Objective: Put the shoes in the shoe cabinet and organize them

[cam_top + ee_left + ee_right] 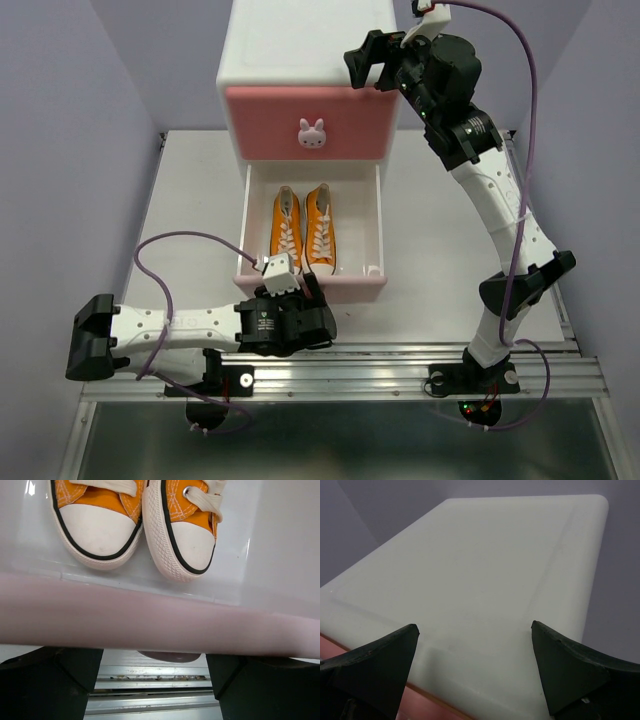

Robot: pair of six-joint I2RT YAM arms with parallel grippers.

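Note:
The shoe cabinet [300, 40] stands at the back, its darker pink upper drawer [270, 125] closed. The paler lower drawer [350, 283] is pulled out, with the orange pair of shoes [286, 225] side by side inside, toes toward me. My left gripper [297, 283] is open at the lower drawer's front; in the left wrist view [155, 665] its fingers [50, 680] sit just below the pink front [150, 620], with the orange toes [97, 525] beyond. My right gripper [372, 58] is open and empty above the cabinet's top [485, 570]. The black pair is out of view.
A bunny knob [313, 132] sits on the upper drawer front. An aluminium rail [400, 365] runs along the near table edge, close behind the left gripper. Lilac walls close in on both sides and behind the cabinet.

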